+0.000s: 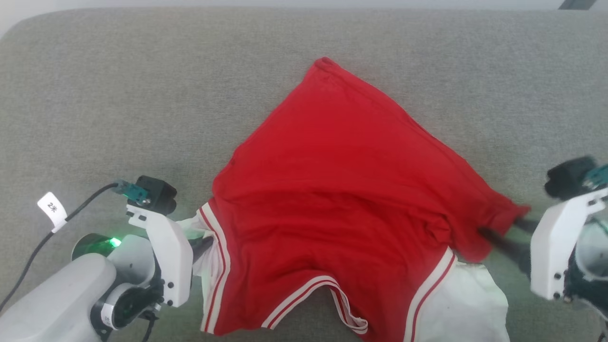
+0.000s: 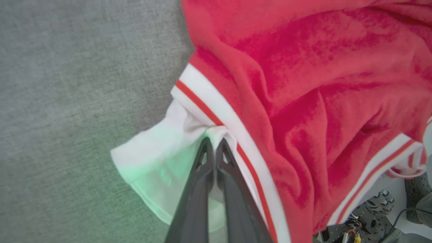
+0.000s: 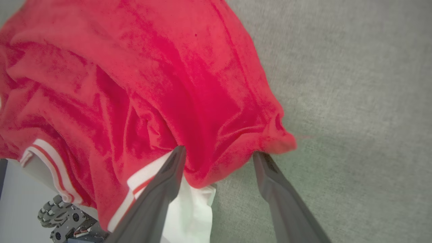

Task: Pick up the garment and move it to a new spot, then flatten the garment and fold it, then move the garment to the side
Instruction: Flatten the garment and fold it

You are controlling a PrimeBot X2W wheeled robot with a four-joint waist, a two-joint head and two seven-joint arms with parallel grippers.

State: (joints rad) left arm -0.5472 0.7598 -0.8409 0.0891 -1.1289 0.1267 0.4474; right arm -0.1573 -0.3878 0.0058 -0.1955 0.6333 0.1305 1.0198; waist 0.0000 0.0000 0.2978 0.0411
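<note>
Garment (image 1: 342, 190): lies plain red side up, mid-surface toward the near edge. One red corner points far. The near part is bunched in folds, with white sleeves at near left and near right.

Handling (judgement): light, limp knit with no stiffness, so it will sag from any single hold and needs two holds set well apart. The best holds look like the striped trim seams and the hem corners, where the cloth is doubled.

Left gripper (image 2: 214, 143): jaws clenched on the white sleeve at near left, just beside the striped trim.

Right gripper (image 3: 221, 153): jaws spread wide. A red hem corner lies loose between them, not pinched.

Surface (image 1: 118, 95): grey woven upholstery, matte, likely to drag a little on the cloth.

Room: a pale strip shows beyond the far edge; nothing else is legible there.
</note>
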